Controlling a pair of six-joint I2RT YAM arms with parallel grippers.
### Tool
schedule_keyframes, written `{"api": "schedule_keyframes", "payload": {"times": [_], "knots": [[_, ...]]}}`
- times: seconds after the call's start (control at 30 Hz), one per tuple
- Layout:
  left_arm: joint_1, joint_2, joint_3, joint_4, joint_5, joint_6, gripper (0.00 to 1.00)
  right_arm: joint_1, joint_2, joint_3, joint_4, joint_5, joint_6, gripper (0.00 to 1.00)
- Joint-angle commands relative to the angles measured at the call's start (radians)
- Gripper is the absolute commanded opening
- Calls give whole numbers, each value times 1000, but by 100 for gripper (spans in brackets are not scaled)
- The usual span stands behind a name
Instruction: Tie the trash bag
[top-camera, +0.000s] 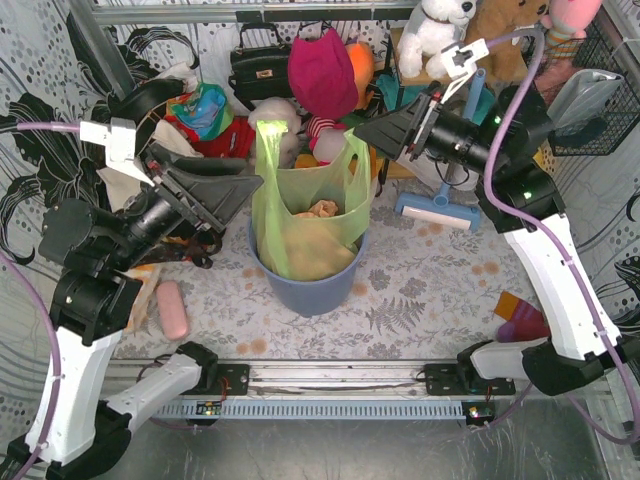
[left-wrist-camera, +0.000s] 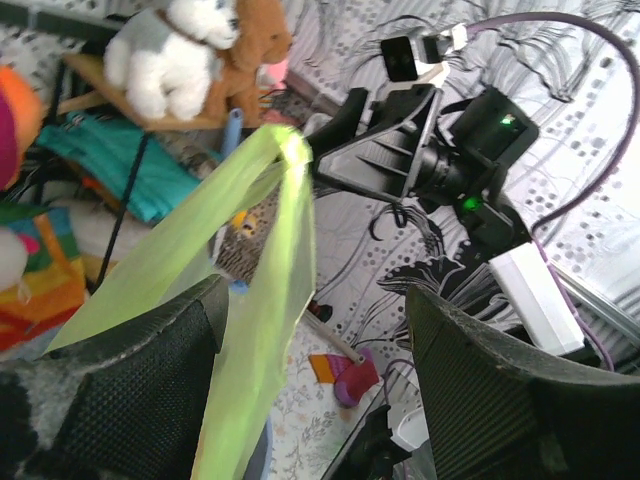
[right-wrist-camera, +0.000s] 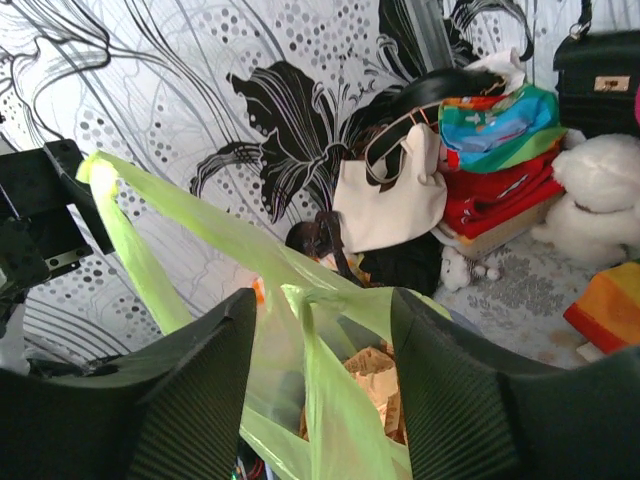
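Thin, translucent light-green plastic trash bag (top-camera: 300, 215) sits in the round blue-grey bin (top-camera: 320, 290) between the arms, its tall handle loop (top-camera: 267, 140) upright beside the left gripper (top-camera: 248, 188) and its shorter loop (top-camera: 356, 165) beside the right gripper (top-camera: 368, 130); both grippers are spread, holding nothing.

We see the top view bright under even, diffuse light, with only faint, soft shadows on the table (top-camera: 420, 290) around the trash bag (top-camera: 300, 220). The tip of the bag's raised handle burns out to near white. The rail (top-camera: 250, 12) far behind the bag bows slightly. In the left wrist view the bag glows and looks a little smeared, while the left gripper (left-wrist-camera: 315, 290) beside it is dark and soft. In the right wrist view the right gripper (right-wrist-camera: 320, 300) around the bag is likewise shadowed, and the wall (right-wrist-camera: 250, 80) behind the bag is crisp.
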Motion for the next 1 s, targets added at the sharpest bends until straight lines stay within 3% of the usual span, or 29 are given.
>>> {"api": "schedule_keyframes", "payload": {"times": [0.0,0.17,0.3,0.57,0.77,0.97], "knots": [[5,-49,-18,-163,-159,4,80,1,34,51,-38,-83,-8,52],[6,-87,-115,-315,-326,-56,77,0,32,50,-48,-61,-16,30],[5,-68,-191,-395,-366,-88,73,1,30,55,-44,-48,-15,1],[6,2,-206,-582,-453,-86,51,1,32,61,-44,-46,-11,0],[6,17,-207,-718,-551,-92,50,0,33,56,-42,-38,-9,0],[6,19,-227,-736,-530,-95,50,0,35,55,-39,-36,-6,0]]}}
